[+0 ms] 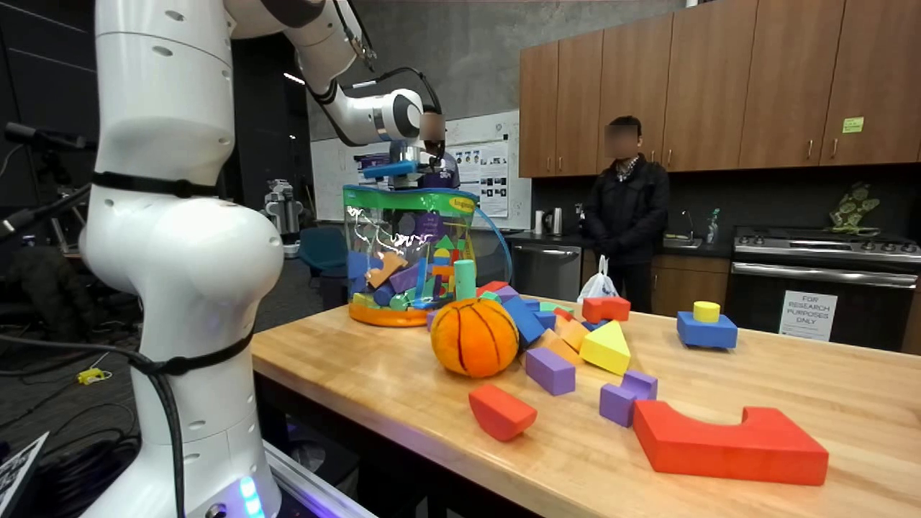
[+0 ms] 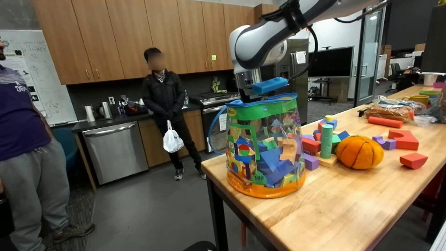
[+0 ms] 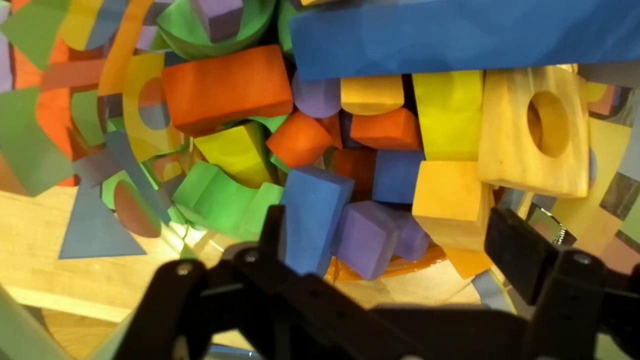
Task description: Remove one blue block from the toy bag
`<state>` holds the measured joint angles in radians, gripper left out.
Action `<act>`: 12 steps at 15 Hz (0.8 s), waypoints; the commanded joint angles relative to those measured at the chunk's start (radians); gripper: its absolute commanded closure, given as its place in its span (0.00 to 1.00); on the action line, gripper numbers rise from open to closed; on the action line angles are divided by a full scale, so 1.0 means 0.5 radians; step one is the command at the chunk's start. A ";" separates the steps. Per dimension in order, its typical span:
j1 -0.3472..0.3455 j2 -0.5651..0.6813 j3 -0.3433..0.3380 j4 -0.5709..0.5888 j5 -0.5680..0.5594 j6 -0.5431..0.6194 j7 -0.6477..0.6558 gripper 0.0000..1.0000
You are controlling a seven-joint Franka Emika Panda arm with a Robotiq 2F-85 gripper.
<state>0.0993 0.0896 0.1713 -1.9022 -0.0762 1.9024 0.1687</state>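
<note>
The toy bag stands upright at the table's end in both exterior views (image 1: 399, 198) (image 2: 268, 109), with blocks piled inside. My gripper (image 3: 387, 230) is open and empty, pointing down into the bag's mouth; the green rim partly hides it in the exterior views. In the wrist view a blue block (image 3: 315, 215) lies beside the left finger, at the inner side of it; I cannot tell whether they touch. A smaller blue block (image 3: 397, 175) and a long blue block (image 3: 450, 37) lie further up. Purple blocks (image 3: 367, 237) and a yellow block (image 3: 447, 192) show between the fingers.
The orange ball (image 1: 475, 338) and a teal cylinder (image 2: 326, 141) stand close to the bag. Several loose blocks, including a red arch (image 1: 727, 446), lie on the wooden table (image 2: 334, 205). The bag's blue-edged lid (image 1: 496, 237) hangs open. Two people stand behind.
</note>
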 commanded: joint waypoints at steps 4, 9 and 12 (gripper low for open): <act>0.013 -0.009 -0.068 -0.064 0.030 0.062 0.009 0.00; 0.006 -0.019 -0.106 -0.165 0.081 0.225 0.029 0.00; 0.016 0.026 -0.113 -0.130 0.061 0.217 0.013 0.00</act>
<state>0.0984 0.1024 0.1233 -1.9695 -0.0467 2.0135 0.1758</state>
